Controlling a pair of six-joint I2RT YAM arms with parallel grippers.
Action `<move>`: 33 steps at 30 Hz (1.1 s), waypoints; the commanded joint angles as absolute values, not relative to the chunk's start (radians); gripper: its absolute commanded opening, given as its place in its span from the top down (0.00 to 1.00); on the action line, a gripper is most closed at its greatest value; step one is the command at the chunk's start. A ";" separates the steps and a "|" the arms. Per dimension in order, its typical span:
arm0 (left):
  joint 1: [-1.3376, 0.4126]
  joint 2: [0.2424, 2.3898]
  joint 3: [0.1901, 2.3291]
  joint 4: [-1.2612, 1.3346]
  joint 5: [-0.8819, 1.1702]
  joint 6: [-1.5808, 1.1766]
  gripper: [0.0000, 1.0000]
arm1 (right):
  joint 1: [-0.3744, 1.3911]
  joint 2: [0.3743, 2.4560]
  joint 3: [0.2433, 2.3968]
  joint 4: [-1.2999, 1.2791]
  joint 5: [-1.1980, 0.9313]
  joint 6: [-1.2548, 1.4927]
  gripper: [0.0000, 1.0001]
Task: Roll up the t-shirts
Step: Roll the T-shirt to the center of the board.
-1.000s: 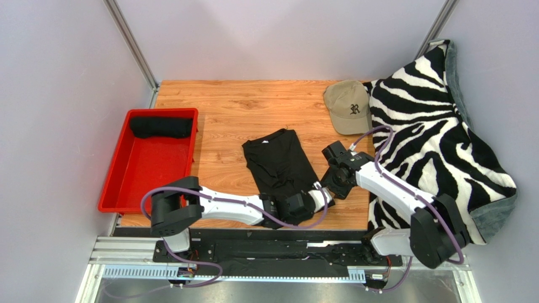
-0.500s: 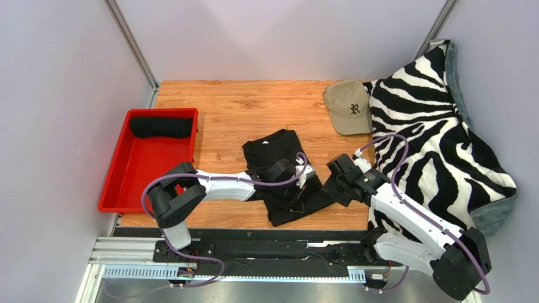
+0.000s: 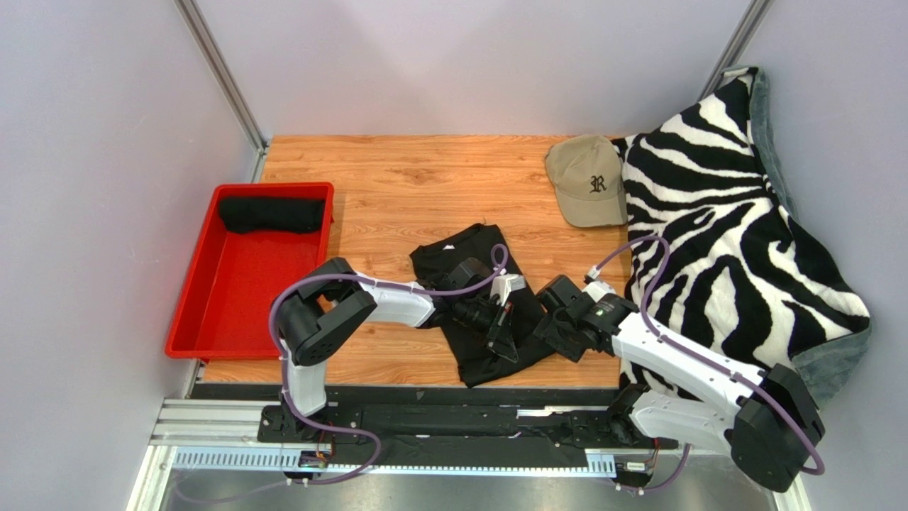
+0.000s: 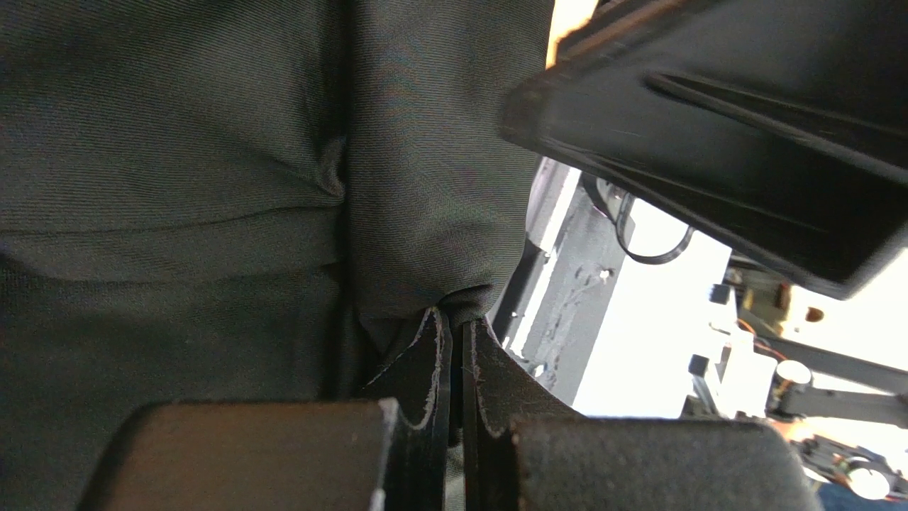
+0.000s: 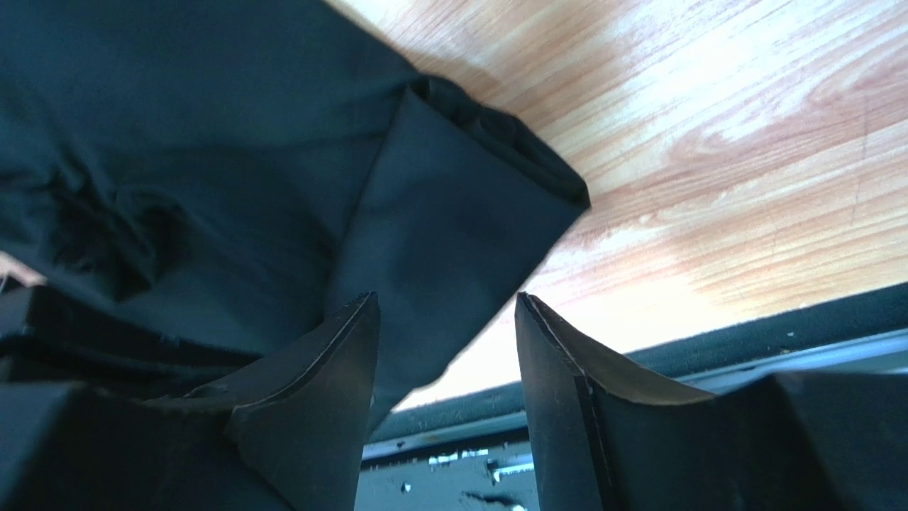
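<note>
A black t-shirt point(image 3: 469, 287) lies folded in a long strip on the wooden table point(image 3: 394, 192), its near end by the front edge. A rolled black t-shirt point(image 3: 272, 214) lies in the red tray point(image 3: 213, 287). My left gripper point(image 3: 509, 339) is shut on a pinch of the shirt's cloth point(image 4: 416, 192) near its right side. My right gripper point(image 3: 541, 323) is open just right of it, over the shirt's folded right edge point(image 5: 469, 202); its fingers point(image 5: 330, 373) straddle that edge without closing.
A tan cap point(image 3: 586, 179) lies at the back right, beside a zebra-striped blanket point(image 3: 735, 234) that covers the right side. The table's front edge and the black rail point(image 3: 426, 410) lie just below the shirt.
My left gripper has turned almost in place, still shut on the shirt's cloth. My right gripper has moved a little toward the front at the shirt's right edge.
</note>
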State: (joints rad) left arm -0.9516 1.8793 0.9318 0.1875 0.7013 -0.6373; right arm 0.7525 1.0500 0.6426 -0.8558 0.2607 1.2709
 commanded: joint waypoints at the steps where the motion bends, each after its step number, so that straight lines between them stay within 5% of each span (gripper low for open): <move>1: -0.940 1.902 0.925 0.232 0.761 -0.681 1.00 | 0.759 1.115 0.667 -0.818 0.327 1.309 0.46; 17: -0.937 1.907 0.916 0.241 0.770 -0.684 1.00 | 0.730 1.094 0.669 -0.836 0.339 1.361 0.46; 22: -0.937 1.911 0.919 0.238 0.772 -0.684 1.00 | 0.747 0.997 0.592 -0.812 0.315 1.404 0.34; 33: -0.937 1.908 0.913 0.236 0.772 -0.678 1.00 | 0.746 1.041 0.586 -0.755 0.345 1.434 0.28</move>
